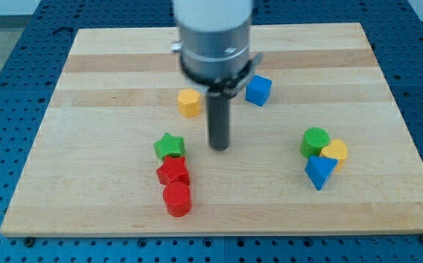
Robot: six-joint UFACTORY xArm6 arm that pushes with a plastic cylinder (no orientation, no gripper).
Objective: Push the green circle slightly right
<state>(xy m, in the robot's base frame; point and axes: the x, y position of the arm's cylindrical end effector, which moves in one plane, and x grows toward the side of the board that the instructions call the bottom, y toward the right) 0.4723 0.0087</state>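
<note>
Viewing from the one camera only. Reading no brand, label or writing anywhere on blocks, board or arm housing.

Counting eight blocks on the wooden board (87, 73): two green, two red, two yellow, two blue.

Sitting at the view's right: green circle (314, 140), touching a yellow block (335, 151) on its right, shape unclear. Lying just below both and touching them: blue triangle (320, 172).

Standing in a column at lower centre-left, each touching the next: green star (169, 147) on top, red block (172, 172) of uncertain shape in the middle, red cylinder (177, 199) at the bottom.

Resting apart near the board's middle: yellow hexagon (188, 102) left of the rod, blue cube (258, 90) right of it.

Hanging down from the grey arm housing (213, 36) at the view's top: my tip (219, 148), touching no block, just right of the green star, well apart from the green circle and to its left. Carrying no hand or jaws, only the straight rod, so nothing spread, pressed or pinched.

Showing around the board: blue perforated table (6, 88).
</note>
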